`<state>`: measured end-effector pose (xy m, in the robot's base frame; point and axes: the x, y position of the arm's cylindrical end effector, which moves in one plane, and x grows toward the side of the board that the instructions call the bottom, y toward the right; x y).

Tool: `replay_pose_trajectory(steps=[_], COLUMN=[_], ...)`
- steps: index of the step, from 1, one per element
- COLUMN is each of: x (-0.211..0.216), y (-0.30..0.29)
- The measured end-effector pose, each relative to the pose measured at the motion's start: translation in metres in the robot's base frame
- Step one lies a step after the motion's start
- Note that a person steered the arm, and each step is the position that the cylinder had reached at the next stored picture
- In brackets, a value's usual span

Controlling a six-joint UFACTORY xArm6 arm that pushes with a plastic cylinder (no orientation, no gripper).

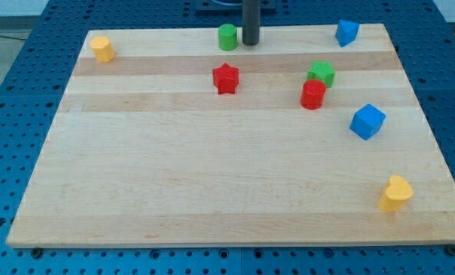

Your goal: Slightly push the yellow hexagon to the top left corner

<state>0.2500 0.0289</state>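
Nearest, at the frame's lower right, sits a yellow heart-like block (pixel 395 192); no containers are on the wooden board (pixel 212 183). Toward the back, the yellow hexagon (pixel 102 49) already lies in the upper left corner, well left of the tip (pixel 251 43), which grasps nothing, beside the green cylinder (pixel 227 37)

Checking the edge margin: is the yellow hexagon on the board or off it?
On: the yellow hexagon sits wholly on the board, near its top-left corner.
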Motion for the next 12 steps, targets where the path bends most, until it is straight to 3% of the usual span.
replay_pose_trajectory(steps=[1,4,10,12], x=[0.041,0.051,0.003,0.026], y=[-0.043,-0.276,-0.283,-0.246])
